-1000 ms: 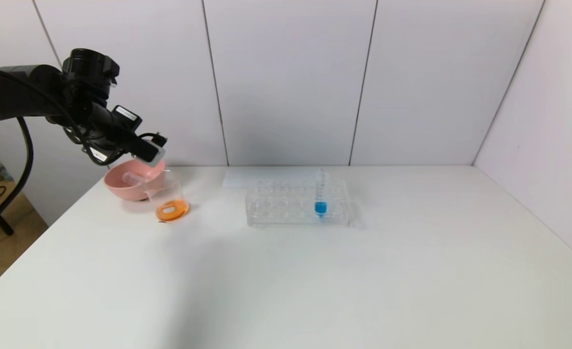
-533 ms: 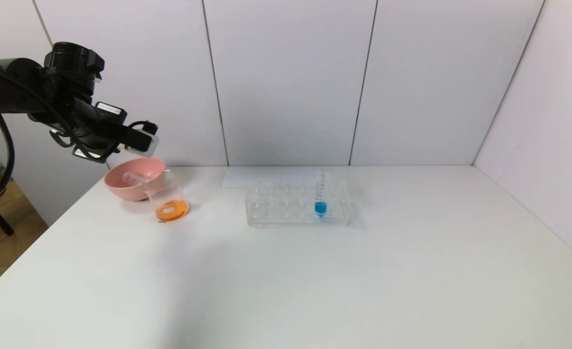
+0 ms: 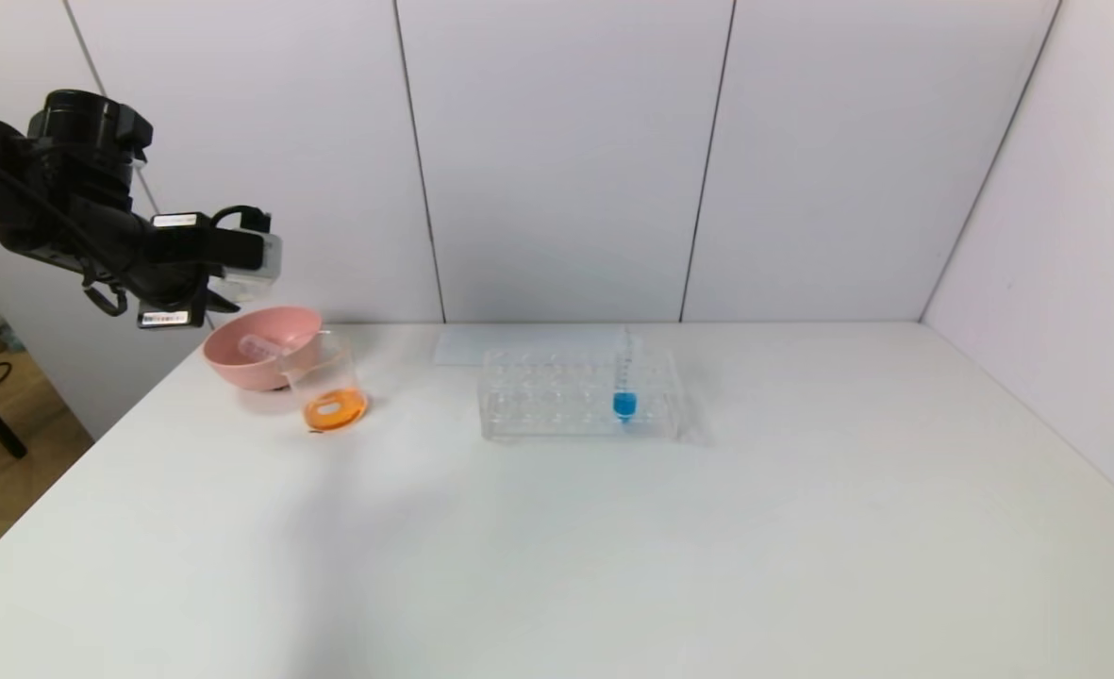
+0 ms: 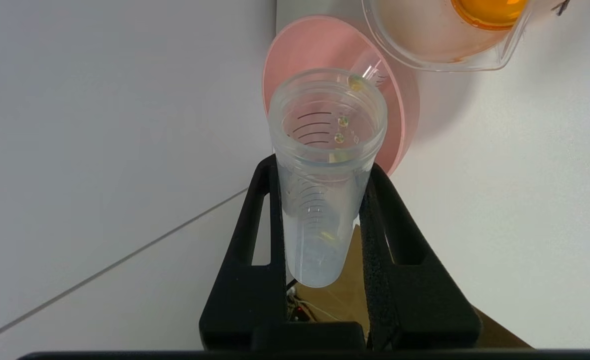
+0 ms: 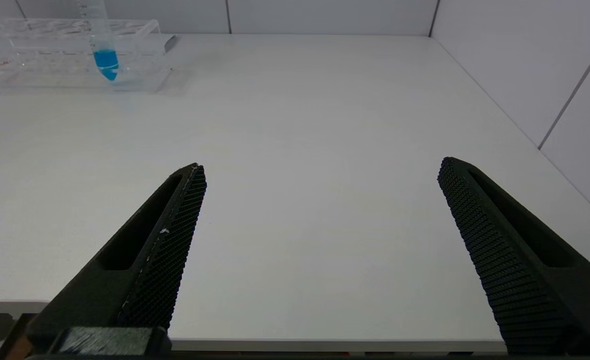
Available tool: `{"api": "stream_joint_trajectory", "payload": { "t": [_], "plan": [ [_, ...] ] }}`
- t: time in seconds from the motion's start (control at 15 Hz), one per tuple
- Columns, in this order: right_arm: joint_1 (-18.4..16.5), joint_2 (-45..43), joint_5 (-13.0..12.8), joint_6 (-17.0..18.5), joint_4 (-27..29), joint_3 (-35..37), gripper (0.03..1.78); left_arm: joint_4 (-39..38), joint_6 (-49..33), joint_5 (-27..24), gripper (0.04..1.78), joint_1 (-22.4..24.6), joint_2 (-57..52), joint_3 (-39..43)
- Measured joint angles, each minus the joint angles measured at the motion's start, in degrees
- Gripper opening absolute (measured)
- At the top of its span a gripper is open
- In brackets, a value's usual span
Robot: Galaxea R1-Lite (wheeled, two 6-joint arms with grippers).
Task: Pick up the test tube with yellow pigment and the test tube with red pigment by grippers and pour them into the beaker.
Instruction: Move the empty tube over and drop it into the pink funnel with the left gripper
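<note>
Left gripper (image 4: 322, 200) clamps an emptied test tube (image 4: 324, 175), residue colour unclear, above pink bowl (image 4: 399, 107); beaker (image 3: 330, 389) just right; right gripper (image 5: 319, 210) wide

I see a pink bowl (image 3: 259, 359) far left on the white table (image 3: 557, 547); clear tube rack (image 3: 580, 394) mid-table holding one blue-liquid tube (image 3: 623, 377) upright.

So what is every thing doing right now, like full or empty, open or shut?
Left gripper: shut on the held tube, above the bowl.
Held tube: nearly empty, a few droplets inside.
Beaker: upright, orange liquid at the bottom.
Bowl: holds another clear tube.
Rack: holds one tube.
Blue tube: upright in the rack, blue liquid at the bottom.
Right gripper: open, empty.
</note>
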Motion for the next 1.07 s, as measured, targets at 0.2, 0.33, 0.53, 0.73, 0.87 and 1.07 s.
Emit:
{"api": "stream_joint_trajectory", "payload": {
  "t": [0.2, 0.33, 0.53, 0.73, 0.87, 1.07],
  "plan": [
    [0.00, 0.00, 0.02, 0.00, 0.00, 0.00, 1.70, -2.41, -3.79, -4.22, 0.44, 1.99, -1.79, 2.58],
    [0.00, 0.00, 0.00, 0.00, 0.00, 0.00, 1.70, -7.50, -7.91, -6.38, 0.44, 2.91, -2.93, 5.42],
    [0.00, 0.00, 0.00, 0.00, 0.00, 0.00, 1.70, -15.62, -15.98, -9.65, 0.44, 3.77, -3.97, 8.70],
    [0.00, 0.00, 0.02, -0.02, 0.00, 0.00, 1.70, -20.39, -24.92, -15.19, 0.44, 6.17, -4.85, 9.89],
    [0.00, 0.00, -0.01, 0.00, 0.00, 0.00, 1.70, -23.48, -31.50, -16.76, 0.44, 7.19, -5.32, 10.39],
    [0.00, 0.00, 0.00, 0.00, 0.00, 0.00, 1.70, -28.94, -41.97, -16.74, 0.44, 7.63, -5.46, 12.20]
  ]
}}
